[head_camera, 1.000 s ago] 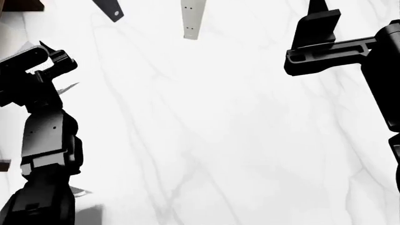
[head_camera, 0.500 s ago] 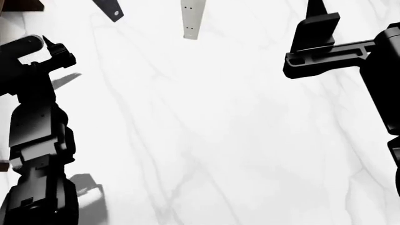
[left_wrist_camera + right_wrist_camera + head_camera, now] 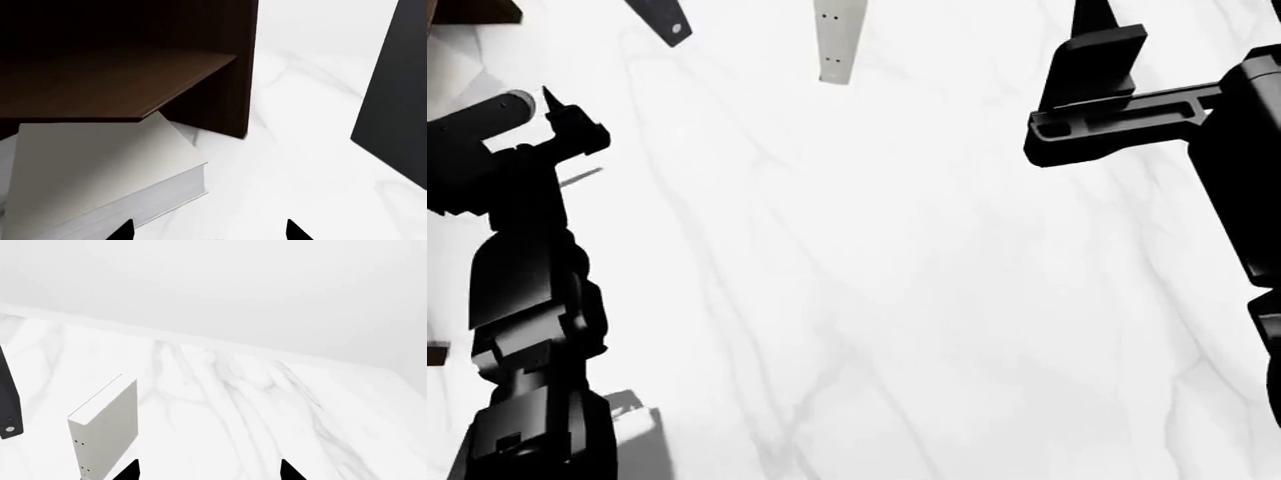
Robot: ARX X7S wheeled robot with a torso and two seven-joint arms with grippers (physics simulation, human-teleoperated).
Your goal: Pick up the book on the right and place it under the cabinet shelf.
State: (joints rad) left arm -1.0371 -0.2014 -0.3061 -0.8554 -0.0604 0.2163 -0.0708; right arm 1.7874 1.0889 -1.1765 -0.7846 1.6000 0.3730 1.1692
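As it is seen from the left wrist view, the book (image 3: 100, 170) is laid flat just ahead of the left gripper (image 3: 210, 231), partly under the cabinet shelf (image 3: 113, 85). Its long axis cannot be told; one corner is pointed toward the dark wood-grain side panel (image 3: 230, 90). The cover is plain, matte and off-white, and the pages are pale grey. The left fingertips are kept apart, holding nothing. The right gripper (image 3: 208, 469) is also spread over the marble table (image 3: 267, 405), with a thin white block (image 3: 107, 427) upright near it.
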